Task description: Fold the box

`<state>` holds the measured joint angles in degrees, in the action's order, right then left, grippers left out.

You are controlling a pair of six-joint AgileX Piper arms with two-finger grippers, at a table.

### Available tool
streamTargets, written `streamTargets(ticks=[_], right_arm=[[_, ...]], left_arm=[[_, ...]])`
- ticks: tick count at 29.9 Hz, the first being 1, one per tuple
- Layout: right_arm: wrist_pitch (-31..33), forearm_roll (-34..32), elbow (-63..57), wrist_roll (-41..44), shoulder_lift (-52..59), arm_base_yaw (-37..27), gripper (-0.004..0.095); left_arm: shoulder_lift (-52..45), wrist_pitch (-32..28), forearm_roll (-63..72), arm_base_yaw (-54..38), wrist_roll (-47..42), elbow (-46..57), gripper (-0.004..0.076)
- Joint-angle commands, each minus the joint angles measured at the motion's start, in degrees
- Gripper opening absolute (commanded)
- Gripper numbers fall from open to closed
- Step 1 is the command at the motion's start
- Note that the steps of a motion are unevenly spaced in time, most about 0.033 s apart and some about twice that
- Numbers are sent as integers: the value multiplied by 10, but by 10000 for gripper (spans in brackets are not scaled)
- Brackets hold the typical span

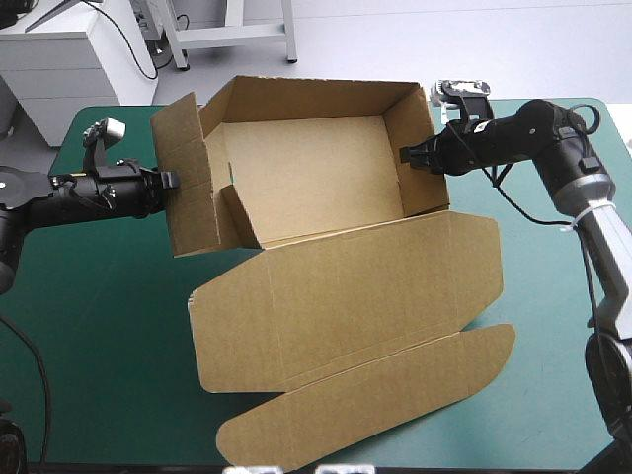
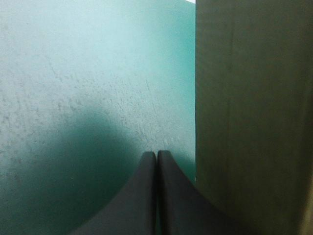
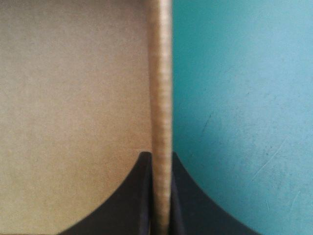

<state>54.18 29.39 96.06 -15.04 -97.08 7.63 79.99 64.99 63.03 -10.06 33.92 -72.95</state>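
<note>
The brown box (image 1: 306, 168) stands at the table's far middle as an open tray with its back and side walls raised. Its lid (image 1: 346, 296) and long front flap (image 1: 375, 395) lie flat toward the near edge. My right gripper (image 1: 407, 155) is shut on the top edge of the box's right wall. In the right wrist view the board edge (image 3: 160, 73) runs between the black fingers (image 3: 142, 196). My left gripper (image 1: 170, 180) is shut, its tip against the outside of the left wall flap (image 1: 186, 178). In the left wrist view the board (image 2: 249, 122) stands beside the joined fingers (image 2: 146, 196).
Bare teal-green cover (image 1: 99, 326) lies left of the lid and on the right (image 1: 553, 326) under my right arm. The front flap reaches almost to the table's near edge.
</note>
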Motion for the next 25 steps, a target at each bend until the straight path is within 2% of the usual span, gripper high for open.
streamTargets(ticks=[1,16,25], right_arm=[[-42,-9,16,29,32,14,-13],[-80,-6,16,42,14,61,-14],[-100,-14,16,47,-3,93,-14]], left_arm=[[-39,1,13,5,-24,-16,-8],[-79,1,-30,7,-55,-16,-8],[-79,-6,-44,50,-64,-16,-4]])
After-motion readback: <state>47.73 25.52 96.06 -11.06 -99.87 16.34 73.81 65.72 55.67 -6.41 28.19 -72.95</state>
